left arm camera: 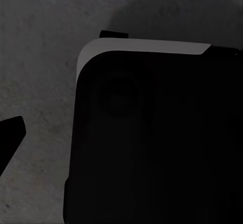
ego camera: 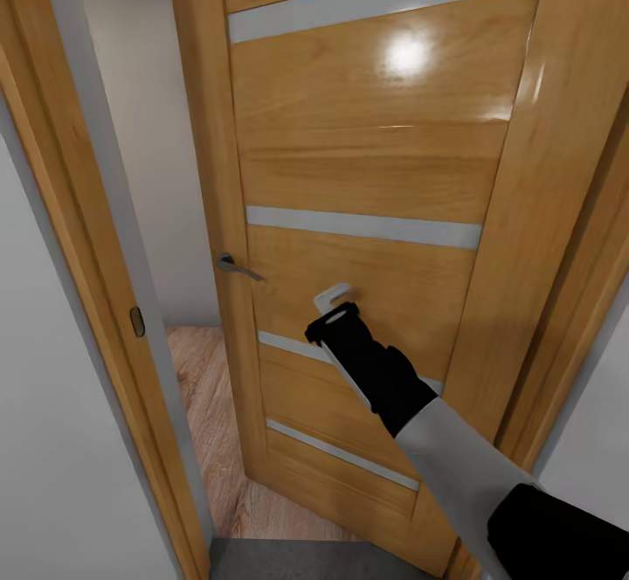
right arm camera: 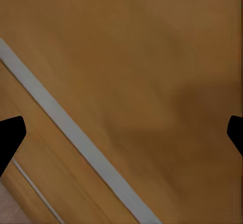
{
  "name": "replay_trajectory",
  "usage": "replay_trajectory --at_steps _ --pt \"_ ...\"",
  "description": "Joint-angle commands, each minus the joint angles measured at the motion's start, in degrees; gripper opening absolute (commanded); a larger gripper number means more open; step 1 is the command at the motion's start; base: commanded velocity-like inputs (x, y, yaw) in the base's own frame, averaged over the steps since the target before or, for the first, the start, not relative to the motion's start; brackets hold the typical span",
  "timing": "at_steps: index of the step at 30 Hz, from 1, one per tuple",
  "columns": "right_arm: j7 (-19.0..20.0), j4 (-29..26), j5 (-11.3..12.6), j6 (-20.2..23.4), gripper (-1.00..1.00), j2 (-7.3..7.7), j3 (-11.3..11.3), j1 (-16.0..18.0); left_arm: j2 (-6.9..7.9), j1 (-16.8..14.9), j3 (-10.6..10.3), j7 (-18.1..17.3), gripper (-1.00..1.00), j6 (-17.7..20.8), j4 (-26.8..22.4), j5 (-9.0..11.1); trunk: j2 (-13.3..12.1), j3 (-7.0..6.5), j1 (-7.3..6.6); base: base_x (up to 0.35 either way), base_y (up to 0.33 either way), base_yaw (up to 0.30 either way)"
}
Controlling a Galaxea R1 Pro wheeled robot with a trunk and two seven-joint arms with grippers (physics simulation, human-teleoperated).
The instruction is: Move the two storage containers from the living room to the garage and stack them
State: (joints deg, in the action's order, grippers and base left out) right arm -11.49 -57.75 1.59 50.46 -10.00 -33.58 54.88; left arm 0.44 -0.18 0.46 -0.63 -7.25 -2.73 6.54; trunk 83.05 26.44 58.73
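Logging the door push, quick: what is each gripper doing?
Left gripper: cannot be told.
Right gripper: open, empty, fingertips spread against the wooden door.

The right arm (ego camera: 437, 440) extends forward and up from the lower right of the head view, forearm grey, upper section black. The right gripper (ego camera: 332, 300) is at the arm's end; in the right wrist view its fingertips (right arm camera: 10, 138) stand wide apart.

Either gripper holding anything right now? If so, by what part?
Nothing held. The right gripper is open against the wooden door, nothing between its fingers. The left gripper's fingertip is over grey floor, a large dark object in front.
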Motion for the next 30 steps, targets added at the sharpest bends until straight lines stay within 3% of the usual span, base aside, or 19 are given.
replay_trajectory --at_steps 1,7,12,16,25,30 --pt "-0.32 -0.56 0.21 0.47 1.00 0.00 -0.55 0.05 0.00 -0.01 0.01 -0.07 1.00 -0.14 0.01 0.49 0.03 0.06 0.00 0.000 0.000 0.000" --pt "-0.46 0.94 0.39 0.00 1.00 0.00 -1.06 0.95 -0.05 -0.03 0.06 -0.07 1.00 -0.14 0.01 0.47 0.03 0.06 0.00 0.000 0.000 0.000" --pt "-0.53 11.42 1.67 -3.54 1.00 0.00 -1.09 8.56 -0.12 -0.06 0.06 -0.07 1.00 -0.14 0.01 0.41 0.03 0.06 0.00 0.000 0.000 0.000" --pt "-0.66 15.49 3.17 -4.56 1.00 0.00 -1.13 11.71 -0.17 -0.04 0.06 -0.07 1.00 -0.14 0.01 0.41 0.03 0.06 0.00 0.000 0.000 0.000" --pt "-0.81 25.36 3.50 -7.79 1.00 0.00 -1.11 16.89 -0.18 -0.05 0.06 -0.07 1.00 -0.14 0.01 0.41 0.03 0.06 0.00 0.000 0.000 0.000" --pt "-0.81 28.50 3.51 -9.79 1.00 0.00 -1.05 18.13 -0.18 -0.06 0.06 -0.05 1.00 -0.14 0.01 0.41 0.03 0.06 0.00 0.000 0.000 0.000"
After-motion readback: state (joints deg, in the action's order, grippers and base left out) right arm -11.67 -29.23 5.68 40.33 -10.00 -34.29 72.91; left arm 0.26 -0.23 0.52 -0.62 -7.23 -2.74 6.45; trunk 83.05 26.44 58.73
